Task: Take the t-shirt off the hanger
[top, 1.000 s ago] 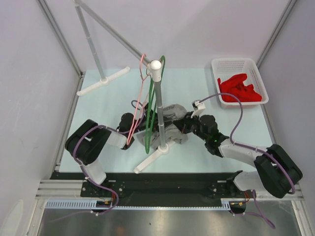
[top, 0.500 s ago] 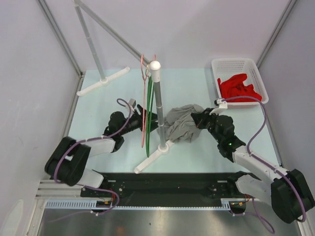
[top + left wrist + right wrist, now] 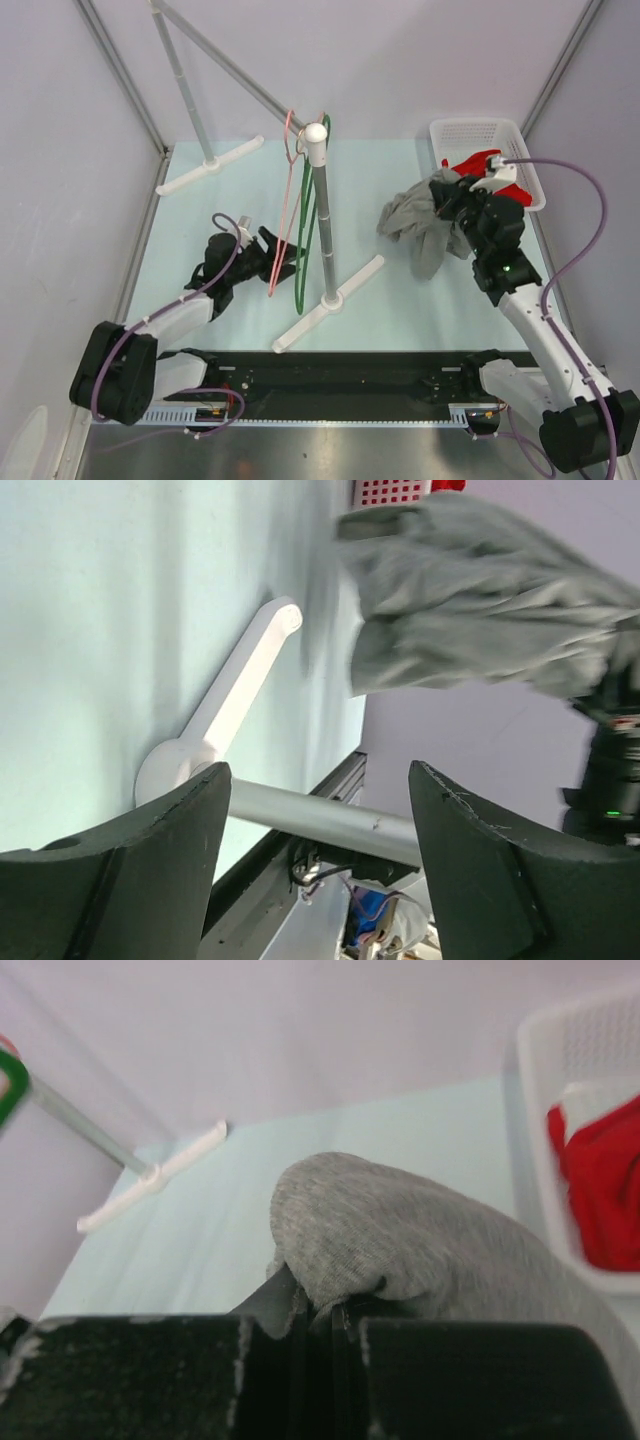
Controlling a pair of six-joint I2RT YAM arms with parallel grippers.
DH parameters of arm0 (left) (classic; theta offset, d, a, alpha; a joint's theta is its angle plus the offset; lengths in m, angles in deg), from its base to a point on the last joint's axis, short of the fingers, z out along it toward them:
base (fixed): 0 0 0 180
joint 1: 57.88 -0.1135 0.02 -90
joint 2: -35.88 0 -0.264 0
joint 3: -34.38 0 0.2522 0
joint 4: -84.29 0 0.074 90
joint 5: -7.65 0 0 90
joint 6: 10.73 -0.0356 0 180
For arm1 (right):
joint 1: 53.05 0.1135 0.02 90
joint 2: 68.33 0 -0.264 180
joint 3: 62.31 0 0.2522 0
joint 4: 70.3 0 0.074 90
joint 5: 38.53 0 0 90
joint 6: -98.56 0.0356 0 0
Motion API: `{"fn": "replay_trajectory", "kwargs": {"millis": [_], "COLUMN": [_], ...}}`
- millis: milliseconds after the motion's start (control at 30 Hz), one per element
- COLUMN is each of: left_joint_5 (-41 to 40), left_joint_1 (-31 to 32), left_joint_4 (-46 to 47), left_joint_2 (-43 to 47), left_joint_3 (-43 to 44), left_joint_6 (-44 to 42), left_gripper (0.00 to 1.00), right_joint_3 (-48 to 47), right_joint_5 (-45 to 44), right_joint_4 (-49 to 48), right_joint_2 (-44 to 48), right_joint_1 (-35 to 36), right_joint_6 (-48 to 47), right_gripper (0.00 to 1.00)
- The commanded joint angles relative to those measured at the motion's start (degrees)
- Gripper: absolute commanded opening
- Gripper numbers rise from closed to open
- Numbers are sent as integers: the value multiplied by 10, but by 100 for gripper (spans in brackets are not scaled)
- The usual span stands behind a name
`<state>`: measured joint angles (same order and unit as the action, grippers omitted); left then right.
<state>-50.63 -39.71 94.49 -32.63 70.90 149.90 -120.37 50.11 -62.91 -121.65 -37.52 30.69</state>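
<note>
The grey t-shirt (image 3: 412,222) hangs bunched from my right gripper (image 3: 448,194), which is shut on it above the table just left of the white basket (image 3: 476,128). In the right wrist view a fold of the shirt (image 3: 400,1245) is pinched between the closed jaws of the right gripper (image 3: 320,1312). A bare pink hanger (image 3: 287,205) and a bare green hanger (image 3: 312,215) hang from the rack's top knob (image 3: 316,132). My left gripper (image 3: 272,252) is open and empty beside the hangers' lower ends. In the left wrist view the left gripper (image 3: 315,815) frames the rack pole (image 3: 320,820), with the shirt (image 3: 470,600) beyond.
The basket holds red cloth (image 3: 482,166), also seen in the right wrist view (image 3: 600,1180). The rack's pole (image 3: 324,230) stands mid-table on a white foot (image 3: 330,303). A second white foot (image 3: 208,164) with slanted poles stands at the back left.
My right gripper has lifted the grey shirt away from the rack, up and right toward the basket. My left gripper has drawn back left and low; the hangers now hang bare.
</note>
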Motion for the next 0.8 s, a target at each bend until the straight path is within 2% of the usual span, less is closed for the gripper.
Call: {"fn": "replay_trajectory", "kwargs": {"millis": [0,233,400,633,767], "left_joint_5": [-28,-140,-170,-200,-231], "left_joint_1": [-2,-2,-2,-2,-2], "left_joint_4": [-84,-281,-327,-388,-424], "left_joint_2": [70,181,231,269,284], "left_joint_3": [20,88,100,112,132], "left_joint_6": [-65,-166,-195,-226,-270], "left_gripper": [77,81,81,82,82], "right_joint_3": [-136,-270,-332,-381,-414], "right_joint_5": [-35,-69,-66,-138,-142], "right_joint_4": [34,58,42,-25,-61], "right_joint_2": [4,-42,-109,-202,-259], "right_joint_1": [-26,-72,-106,-133,-151], "right_joint_6": [-49,-91,-90,-109,-108], "right_gripper": [0,0,0,0,0]}}
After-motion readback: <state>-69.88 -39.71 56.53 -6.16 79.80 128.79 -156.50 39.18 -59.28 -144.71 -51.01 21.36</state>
